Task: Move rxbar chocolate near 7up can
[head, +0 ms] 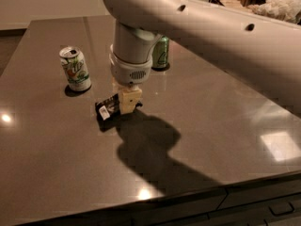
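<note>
The rxbar chocolate (pixel 107 109) is a black bar with a small white label. It hangs in my gripper (pixel 128 105), a little above the table, with its shadow just beneath it. The gripper's cream fingers (pixel 130 100) are shut on the bar's right end. The 7up can (pixel 75 68), white with green and orange-red markings, stands upright on the dark table (pixel 56 164) to the left and slightly behind the bar, about a can's height away. My large white arm (pixel 197 27) reaches in from the upper right.
An all-green can (pixel 162 53) stands behind the wrist, partly hidden by it. A basket with crumpled white material (pixel 263 1) sits off the table at the back right. The table's front edge and drawer fronts (pixel 244 201) run along the bottom.
</note>
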